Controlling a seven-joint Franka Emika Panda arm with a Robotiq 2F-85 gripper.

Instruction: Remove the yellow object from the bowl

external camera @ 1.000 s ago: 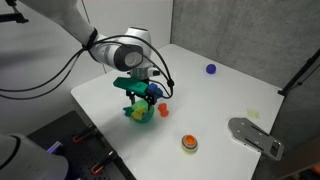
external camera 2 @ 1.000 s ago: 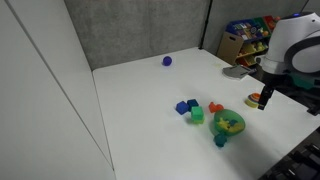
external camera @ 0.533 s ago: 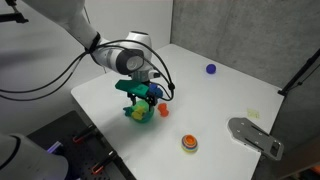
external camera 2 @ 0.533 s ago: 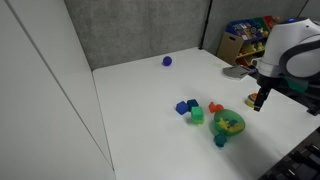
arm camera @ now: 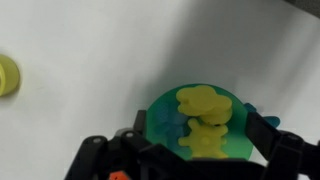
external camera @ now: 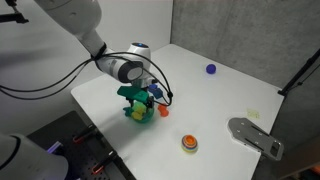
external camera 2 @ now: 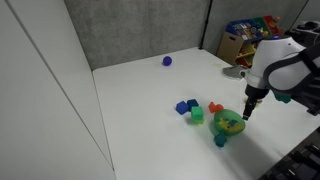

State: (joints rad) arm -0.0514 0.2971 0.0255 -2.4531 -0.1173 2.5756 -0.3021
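The green bowl (arm camera: 168,125) holds the yellow object (arm camera: 205,115), a bright lumpy piece, seen from above in the wrist view. My gripper (arm camera: 200,145) is open, its black fingers straddling the bowl on either side just above it. In the first exterior view the gripper (external camera: 140,100) (external camera 2: 244,110) hangs right over the bowl (external camera: 135,113) (external camera 2: 229,124), with yellow showing inside it (external camera 2: 230,124).
Blue (external camera 2: 182,106), green (external camera 2: 197,116) and red-orange (external camera 2: 215,107) pieces lie close beside the bowl. An orange disc (external camera: 189,143) lies nearer the table's front edge. A purple ball (external camera: 211,69) sits far back. A grey flat tool (external camera: 255,135) lies at the table's side.
My gripper has moved down and closer over the green bowl. The bowl and the pieces around it have not moved.
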